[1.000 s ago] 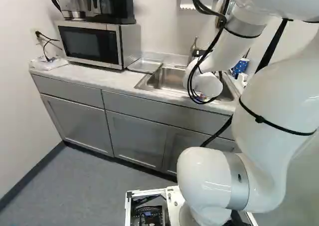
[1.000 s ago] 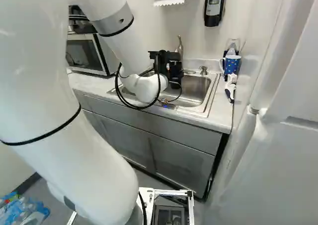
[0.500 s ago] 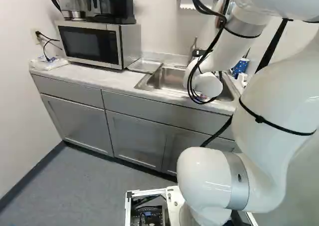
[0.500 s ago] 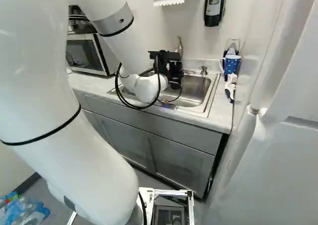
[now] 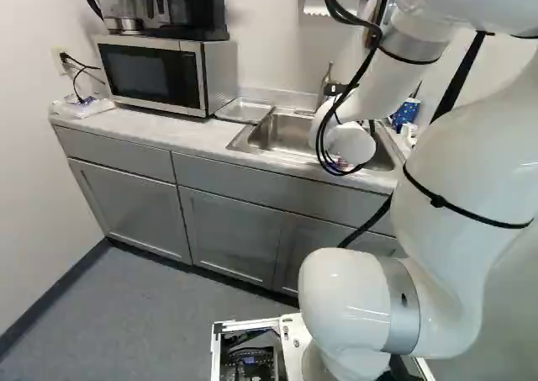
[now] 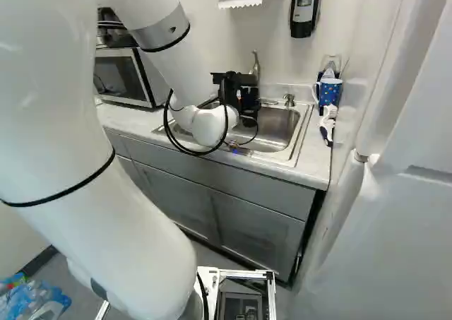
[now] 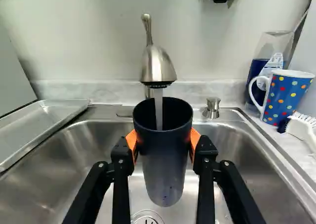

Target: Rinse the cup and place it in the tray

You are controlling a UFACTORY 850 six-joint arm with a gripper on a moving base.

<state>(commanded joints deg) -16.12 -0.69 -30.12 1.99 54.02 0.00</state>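
Observation:
At the sink in the right base view, the black gripper (image 6: 244,97) hangs beyond the arm's white wrist. In the wrist view the gripper (image 7: 163,144) is shut on the dark cup (image 7: 163,159), an orange pad against each side. The cup stands upright over the sink basin (image 7: 89,155), its mouth under the faucet (image 7: 157,68), and a stream of water runs into it. The metal tray (image 7: 42,122) lies on the counter beside the sink, also visible as the tray (image 5: 244,110) near the microwave in the left base view.
A blue dotted mug (image 7: 286,98), a white brush (image 7: 302,127) and a clear container stand on the counter at the sink's other side. The microwave (image 5: 155,74) carries a coffee maker. A soap dispenser (image 6: 305,9) hangs on the wall. Cabinets (image 5: 227,230) front the counter.

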